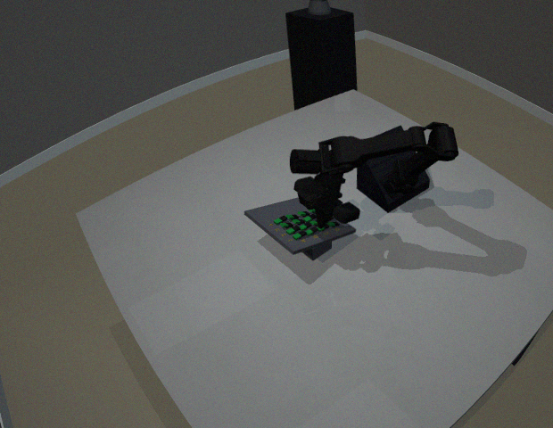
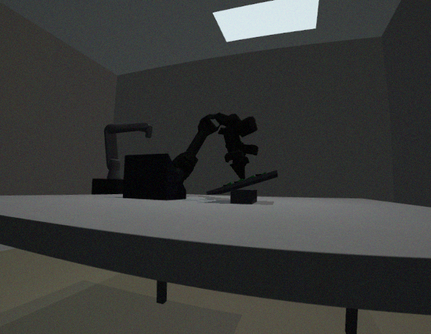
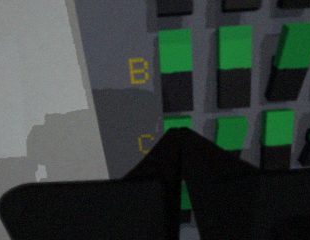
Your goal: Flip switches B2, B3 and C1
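Switch panel (image 1: 268,217): grey plate, tilted, propped on a dark block (image 2: 243,196) on the white table (image 1: 221,322), just in front of the arm's base (image 1: 392,184). Rocker switches, green and black halves; yellow row letters B (image 3: 138,71) and C (image 3: 145,144) at the panel's left edge. Gripper (image 3: 180,131): fingers closed together, holding nothing, tip over the C1 switch (image 3: 177,122); contact cannot be told. B2 switch (image 3: 235,65) and B3 switch (image 3: 291,62) lie beyond the tip, uncovered.

Tilted panel (image 1: 268,216) beneath; black tower (image 1: 321,60) stands well apart.
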Available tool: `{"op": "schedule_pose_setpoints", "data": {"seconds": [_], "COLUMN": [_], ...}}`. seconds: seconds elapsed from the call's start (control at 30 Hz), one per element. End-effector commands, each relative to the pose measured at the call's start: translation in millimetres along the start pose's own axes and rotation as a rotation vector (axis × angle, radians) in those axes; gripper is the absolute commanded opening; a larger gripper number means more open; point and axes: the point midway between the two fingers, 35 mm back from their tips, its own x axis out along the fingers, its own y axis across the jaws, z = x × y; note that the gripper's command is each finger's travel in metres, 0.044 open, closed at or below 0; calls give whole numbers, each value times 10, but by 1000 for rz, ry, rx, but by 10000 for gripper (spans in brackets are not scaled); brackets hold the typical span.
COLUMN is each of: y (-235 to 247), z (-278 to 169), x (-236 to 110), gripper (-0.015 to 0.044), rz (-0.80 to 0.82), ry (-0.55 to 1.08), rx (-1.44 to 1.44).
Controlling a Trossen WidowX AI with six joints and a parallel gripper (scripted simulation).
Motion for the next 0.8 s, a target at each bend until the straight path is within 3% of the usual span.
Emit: {"op": "schedule_pose_setpoints", "data": {"seconds": [0.0, 0.17, 0.3, 0.47, 0.77], "y": [-3, -9, -21, -368, -384], "z": [1, -23, -21, 73, 76], "x": [-26, -615, -645, -712, -715], "gripper": [0, 0, 0, 0, 0], "rz": [0, 0, 0, -2, -2], "ry": [-1, -25, -26, -27, -27], "rx": [0, 5, 5, 4, 4]}}
